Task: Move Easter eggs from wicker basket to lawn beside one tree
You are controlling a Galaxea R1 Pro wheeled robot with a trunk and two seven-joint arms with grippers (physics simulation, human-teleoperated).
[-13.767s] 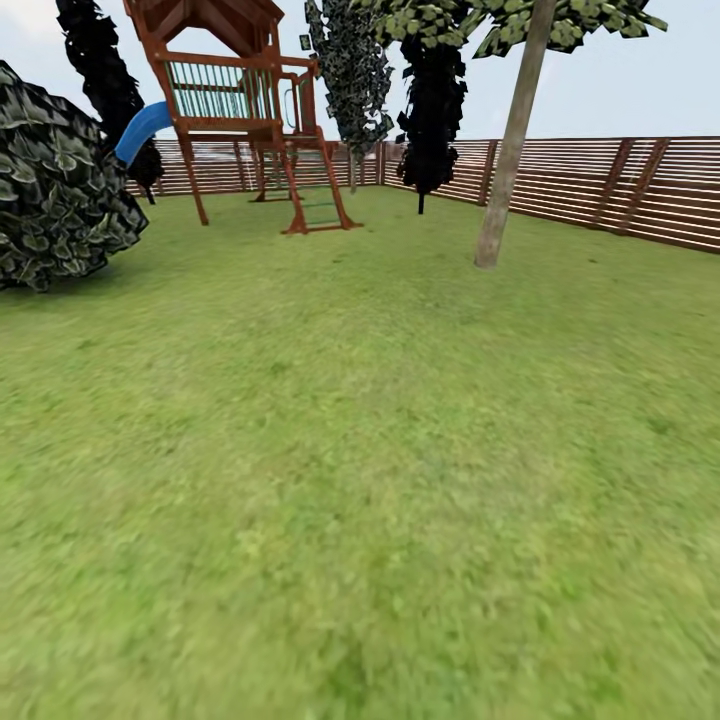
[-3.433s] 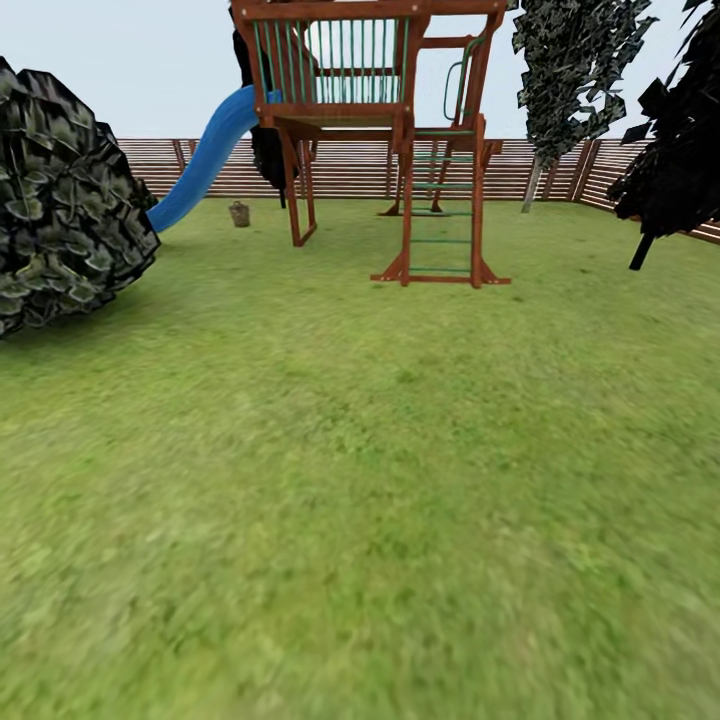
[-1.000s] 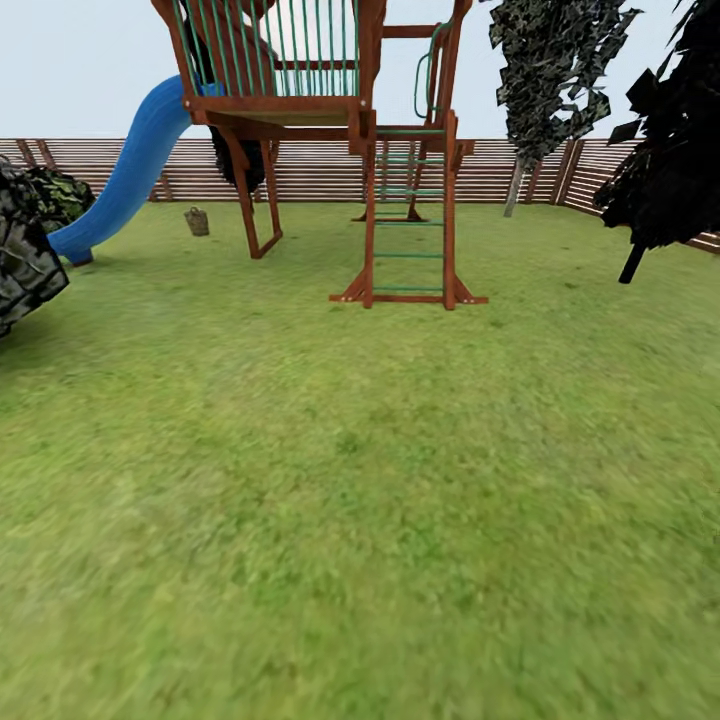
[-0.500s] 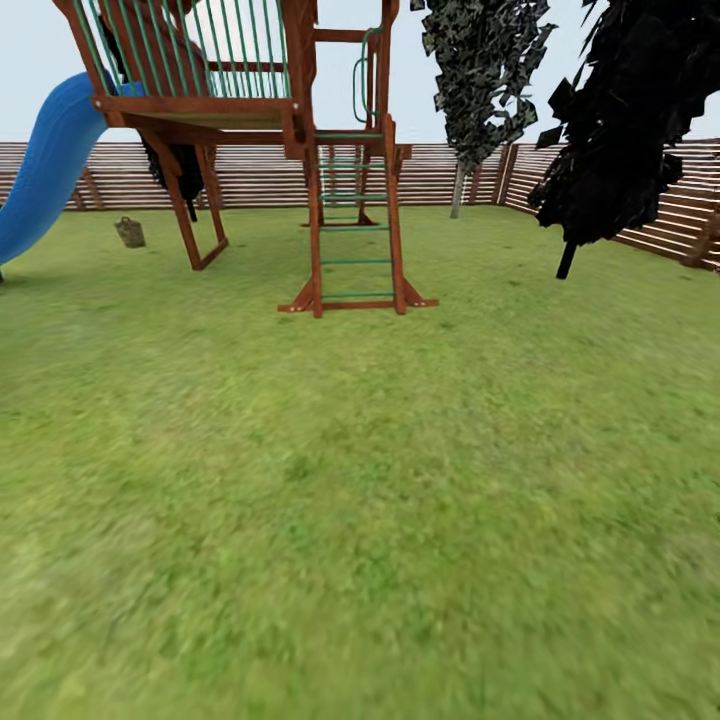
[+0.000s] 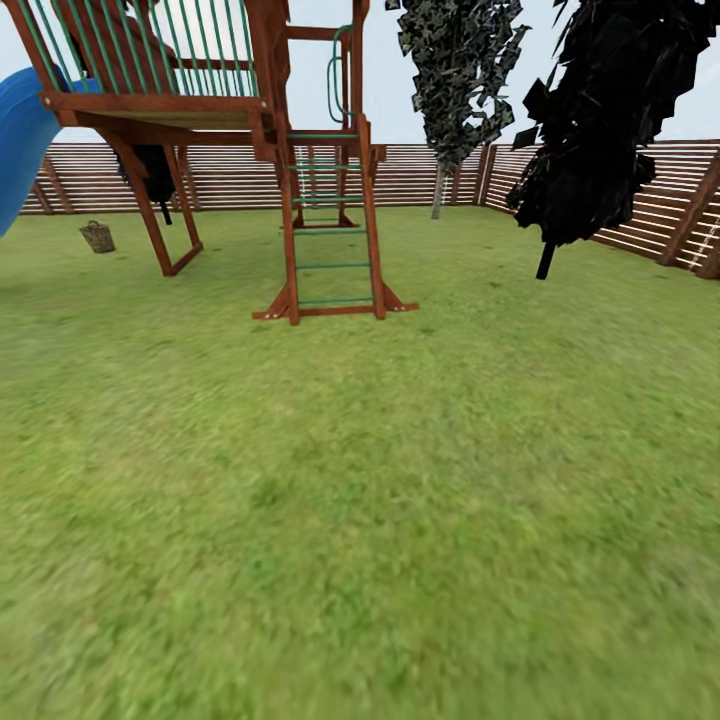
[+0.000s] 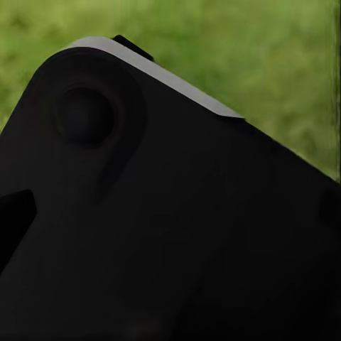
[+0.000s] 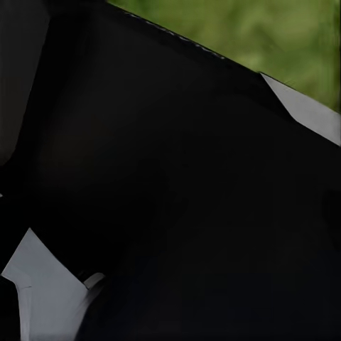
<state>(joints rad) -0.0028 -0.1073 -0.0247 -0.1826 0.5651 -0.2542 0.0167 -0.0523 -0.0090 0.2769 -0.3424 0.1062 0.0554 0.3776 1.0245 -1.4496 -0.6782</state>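
Far off at the left, the small wicker basket [image 5: 98,237] sits on the lawn [image 5: 360,480] near the play tower's leg. It is too small for me to tell whether eggs lie in it. A tree [image 5: 440,185] with a pale trunk and speckled foliage stands by the back fence. In both wrist views a black robot casing [image 6: 170,227] [image 7: 163,177] sits close to the lens, with blurred grass behind it.
The wooden play tower [image 5: 160,90], its green-runged ladder [image 5: 330,240] and the blue slide [image 5: 18,140] stand ahead at the left. A black-leaved tree [image 5: 600,120] leans at the right. The slatted fence [image 5: 225,180] closes the yard behind them. Open grass lies in front.
The camera has moved closer to the tower and turned right, so the tower, slide and basket have slid left in the picture. Nothing in the garden itself has moved.
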